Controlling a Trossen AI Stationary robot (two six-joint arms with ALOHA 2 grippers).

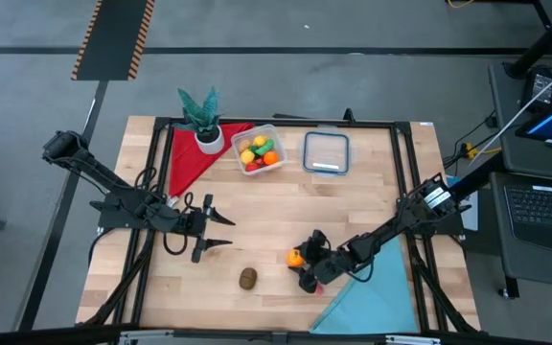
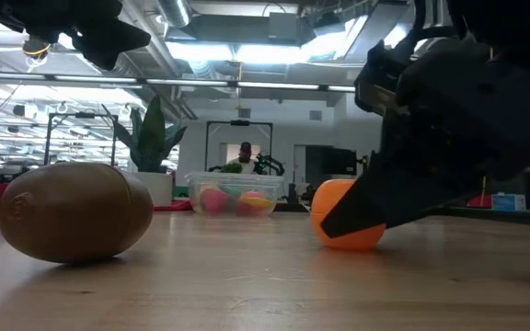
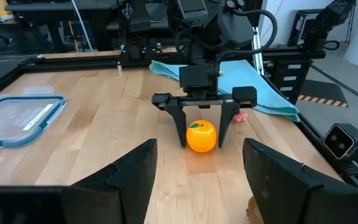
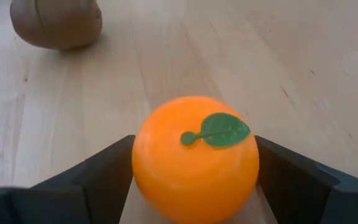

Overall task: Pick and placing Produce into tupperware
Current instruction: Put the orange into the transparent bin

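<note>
A toy orange (image 4: 194, 158) with a green leaf sits on the wooden table near its front edge. My right gripper (image 1: 301, 260) is open and low over the table. Its two dark fingers (image 3: 180, 127) stand one on either side of the orange (image 3: 201, 136), with a thin gap showing. A brown kiwi-like piece (image 1: 247, 278) lies on the table to the orange's left. The clear tupperware (image 1: 259, 151) stands at the back and holds several pieces of produce. My left gripper (image 1: 230, 233) hovers open at the table's left, pointing toward the orange.
The flat lid (image 1: 326, 153) lies right of the tupperware. A potted plant (image 1: 202, 120) stands on a red cloth (image 1: 188, 158) at the back left. A light-blue cloth (image 1: 372, 292) lies at the front right, with a small pink piece (image 3: 241, 115) at its edge.
</note>
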